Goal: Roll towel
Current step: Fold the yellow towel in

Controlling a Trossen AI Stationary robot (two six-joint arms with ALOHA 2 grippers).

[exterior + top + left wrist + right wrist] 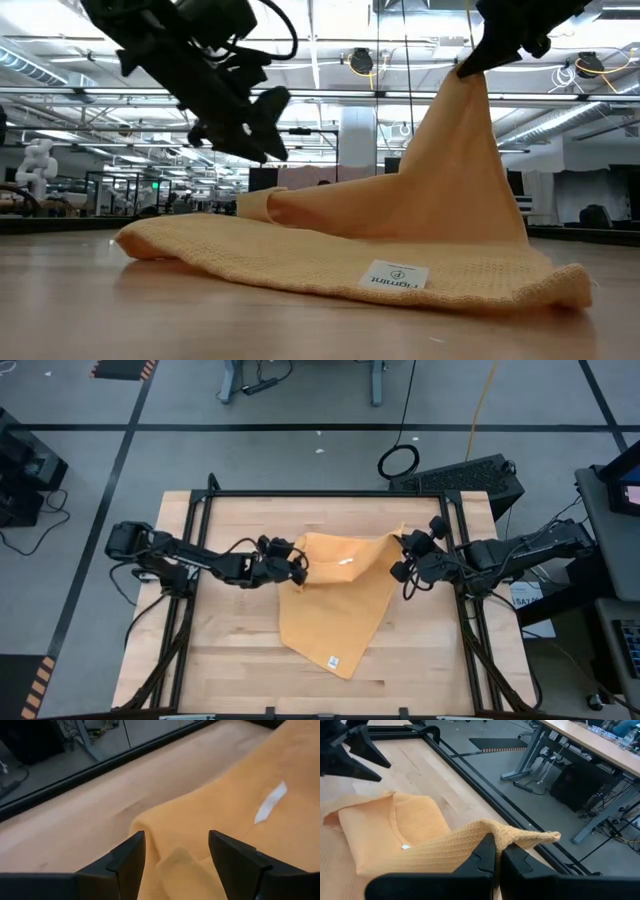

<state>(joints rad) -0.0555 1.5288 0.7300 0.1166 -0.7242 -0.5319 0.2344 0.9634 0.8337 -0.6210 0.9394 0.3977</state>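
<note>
High view: the towel (335,605) lies on the wooden table (220,660) near its middle, one corner with the small white tag (333,659) pointing toward the near edge. The left gripper (297,563) sits at the towel's far left corner, and the right gripper (403,554) is at its far right corner, where the cloth rises off the wood. Low view: the right gripper (470,66) pinches a corner and draws the towel (350,250) up into a tall peak, while the rest lies flat with the tag (394,277) facing the camera; the left gripper (262,125) hangs just above the folded far edge, apart from it. Left wrist view: the two dark fingers (131,862) stand spread, released, with a bump of towel (210,830) between and just beyond them, untouched. Right wrist view: the jaws are clenched on the towel's (395,832) edge, which drapes over the fingers (487,855).
</note>
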